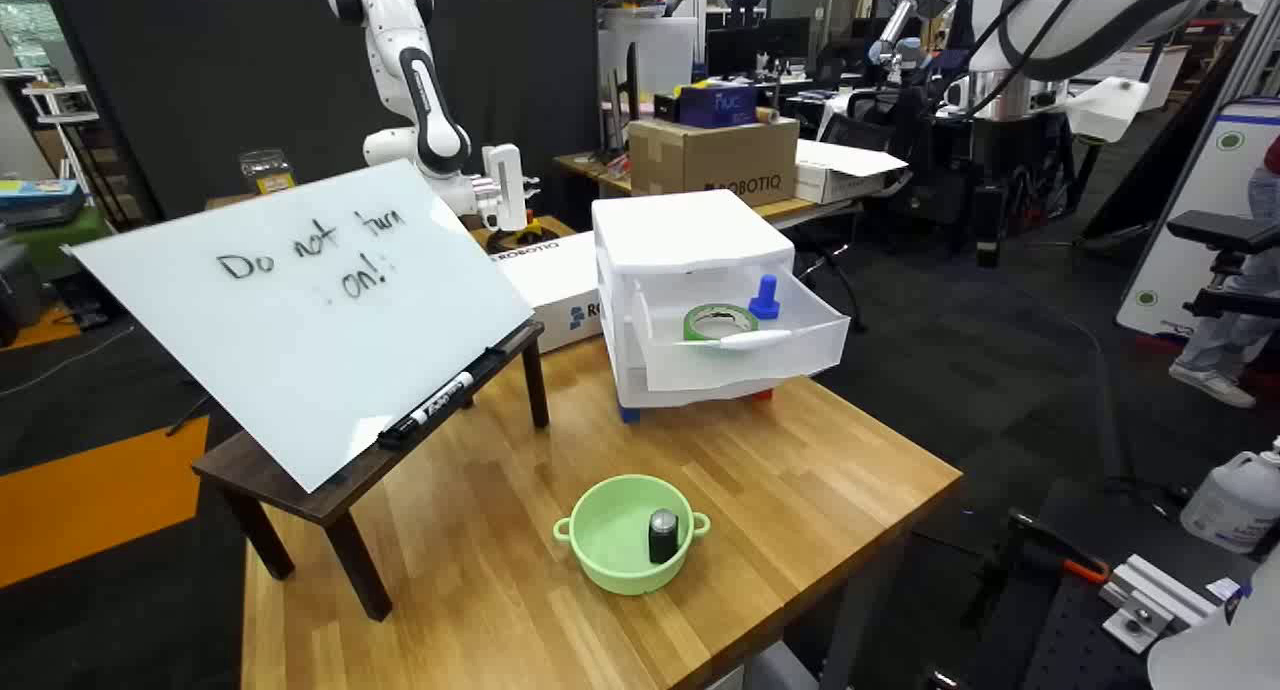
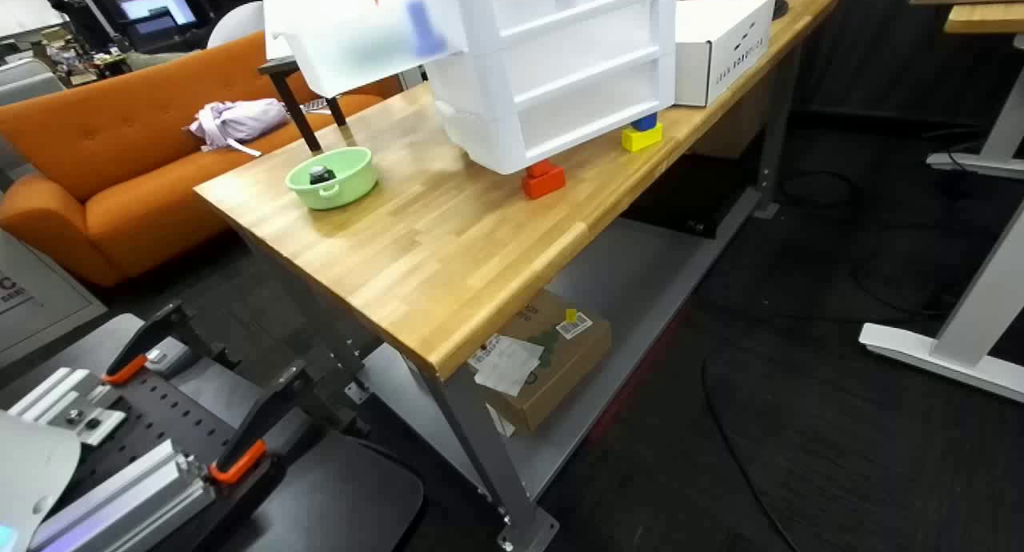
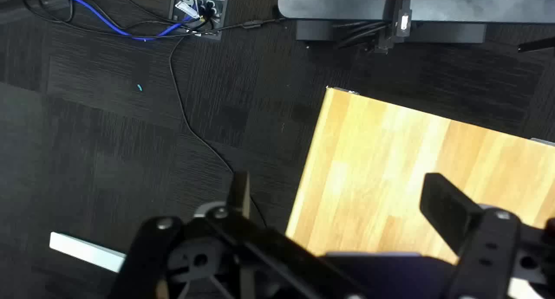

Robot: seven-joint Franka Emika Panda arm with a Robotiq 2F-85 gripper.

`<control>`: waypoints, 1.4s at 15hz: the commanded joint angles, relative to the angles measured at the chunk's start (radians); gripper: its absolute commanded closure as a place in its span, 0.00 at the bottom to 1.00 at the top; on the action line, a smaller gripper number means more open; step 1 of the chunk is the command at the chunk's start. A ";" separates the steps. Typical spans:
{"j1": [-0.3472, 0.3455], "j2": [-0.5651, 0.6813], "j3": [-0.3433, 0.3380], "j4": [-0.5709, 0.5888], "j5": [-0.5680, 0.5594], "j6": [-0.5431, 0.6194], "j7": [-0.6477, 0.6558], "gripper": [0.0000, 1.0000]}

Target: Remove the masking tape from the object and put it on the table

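Gripper (image 3: 340,194) jaws apart — nothing held. Tape (image 1: 720,315) lies flat in open drawer (image 1: 750,368) — left of and below gripper in an exterior view.

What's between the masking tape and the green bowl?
From the masking tape to the bowl: the open drawer's front panel, then bare wooden table, in an exterior view.

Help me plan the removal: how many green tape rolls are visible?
1: the green ring-shaped tape roll inside the open translucent white plastic drawer. Others may be hidden.
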 commanded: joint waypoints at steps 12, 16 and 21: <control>-0.003 0.000 0.003 0.001 0.002 -0.001 -0.001 0.00; 0.001 0.013 0.008 0.012 0.007 -0.006 0.008 0.00; 0.029 0.040 0.043 0.053 0.032 -0.017 0.064 0.00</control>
